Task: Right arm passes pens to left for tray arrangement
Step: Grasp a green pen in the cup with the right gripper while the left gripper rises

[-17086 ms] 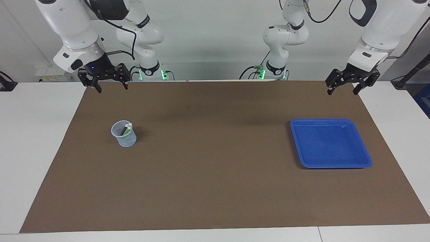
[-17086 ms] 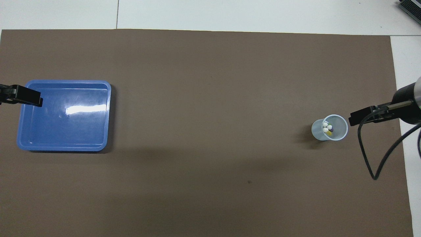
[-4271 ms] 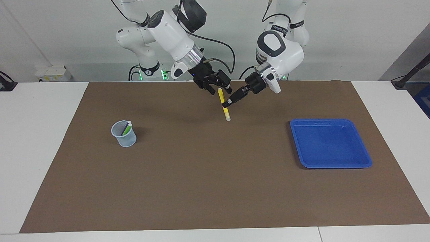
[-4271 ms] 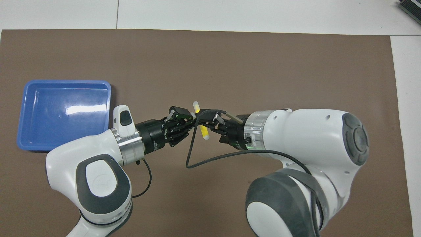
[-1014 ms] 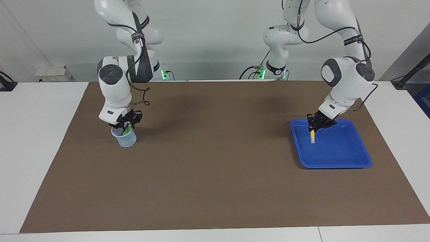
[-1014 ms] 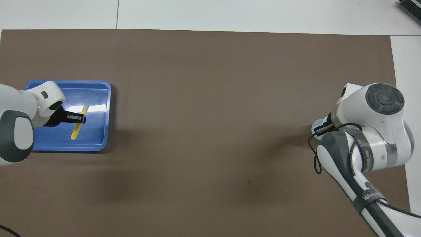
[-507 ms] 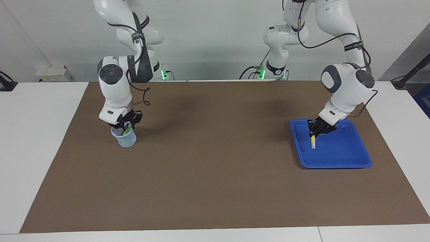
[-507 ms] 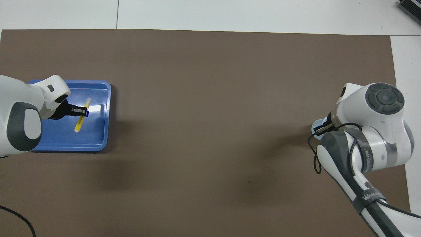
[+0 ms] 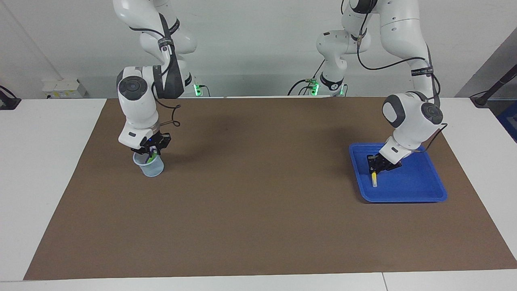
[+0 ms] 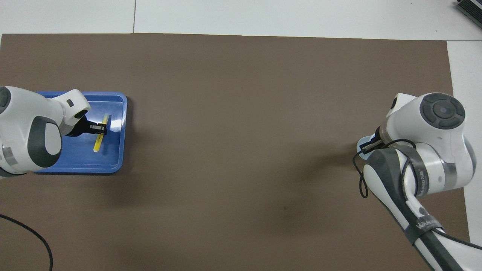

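Yellow pen lowered into tray
Left gripper clamped the yellow pen over the blue tray; right gripper sat in the cup mouth, finger state unclear.

Left arm bent down from raised elbow, wrist pointing nearly straight down over the tray; left gripper low, fingers clamped; right arm folded, forearm pointing straight down near right arm's end; right gripper vertical.
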